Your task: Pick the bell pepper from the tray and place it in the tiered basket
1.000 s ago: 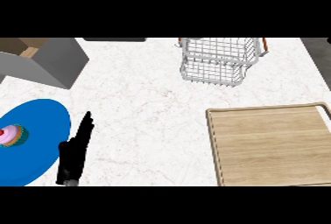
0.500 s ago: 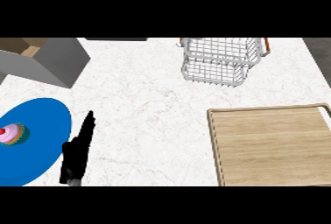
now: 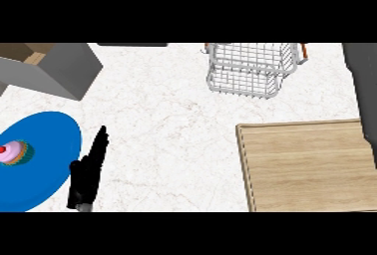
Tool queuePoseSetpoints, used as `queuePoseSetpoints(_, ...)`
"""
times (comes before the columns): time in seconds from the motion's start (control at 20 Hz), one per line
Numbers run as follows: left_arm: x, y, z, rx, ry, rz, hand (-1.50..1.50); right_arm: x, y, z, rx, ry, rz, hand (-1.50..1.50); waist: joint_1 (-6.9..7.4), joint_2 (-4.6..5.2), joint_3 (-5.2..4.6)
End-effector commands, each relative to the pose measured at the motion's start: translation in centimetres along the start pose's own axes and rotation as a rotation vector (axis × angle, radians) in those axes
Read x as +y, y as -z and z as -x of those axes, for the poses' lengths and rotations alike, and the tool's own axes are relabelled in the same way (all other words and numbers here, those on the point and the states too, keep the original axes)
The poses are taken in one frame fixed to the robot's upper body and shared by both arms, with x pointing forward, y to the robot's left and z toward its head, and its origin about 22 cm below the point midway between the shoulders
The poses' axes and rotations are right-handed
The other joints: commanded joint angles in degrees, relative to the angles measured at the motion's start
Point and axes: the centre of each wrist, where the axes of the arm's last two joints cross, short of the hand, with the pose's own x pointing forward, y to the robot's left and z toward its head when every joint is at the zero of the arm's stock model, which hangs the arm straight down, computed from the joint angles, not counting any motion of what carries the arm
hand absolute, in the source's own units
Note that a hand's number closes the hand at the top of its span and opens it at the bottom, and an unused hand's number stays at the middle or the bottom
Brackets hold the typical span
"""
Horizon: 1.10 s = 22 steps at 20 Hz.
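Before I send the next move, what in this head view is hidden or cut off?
- Bell pepper: nowhere in view; the visible part of the tray is bare, its right and lower parts cut off by the edges.
- Right arm: only partly in view, at the right edge.
- Left hand: seen edge-on, wrist cut off below.
- Blue plate: cut off at the left edge.
- Wire basket: top cut off.

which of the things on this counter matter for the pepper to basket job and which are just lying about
For the job:
- wooden tray, no bell pepper visible on it
- wire tiered basket
- left hand, open beside the plate

Lying about:
- blue plate
- pink cupcake on that plate
- grey box
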Motion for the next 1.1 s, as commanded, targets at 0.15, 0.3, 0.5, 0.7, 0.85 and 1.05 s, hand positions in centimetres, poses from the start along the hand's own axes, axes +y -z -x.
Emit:
queuePoseSetpoints(0.15,-0.6,-1.3,0.8,0.048,0.006,0.004,0.00,5.4,1.5,0.3,0.046,0.009,-0.032,1.50,-0.05,0.09,-0.15)
queuePoseSetpoints(0.3,1.4,-0.4,1.5,0.033,0.007,-0.006,0.00,6.5,1.7,1.9,0.074,0.129,-0.036,1.50,-0.16,0.16,-0.16)
queuePoseSetpoints(0.5,0.7,0.3,0.3,0.033,-0.010,0.004,0.00,7.2,2.3,2.6,0.115,0.379,-0.103,-1.50,0.53,0.53,-0.12)
queuePoseSetpoints(0.7,0.6,1.1,-1.3,0.027,0.004,-0.009,0.00,9.1,2.4,2.1,0.120,0.520,-0.082,-1.50,0.60,0.49,-0.09)
queuePoseSetpoints(0.85,-0.5,0.6,-0.2,0.046,0.002,0.005,0.00,7.5,2.9,1.1,0.077,0.641,-0.052,-1.50,0.29,0.37,-0.12)
queuePoseSetpoints(1.05,-0.8,0.1,-1.1,0.032,0.010,0.006,0.00,5.3,2.9,2.9,0.063,0.734,0.074,-1.50,0.05,0.15,-0.09)
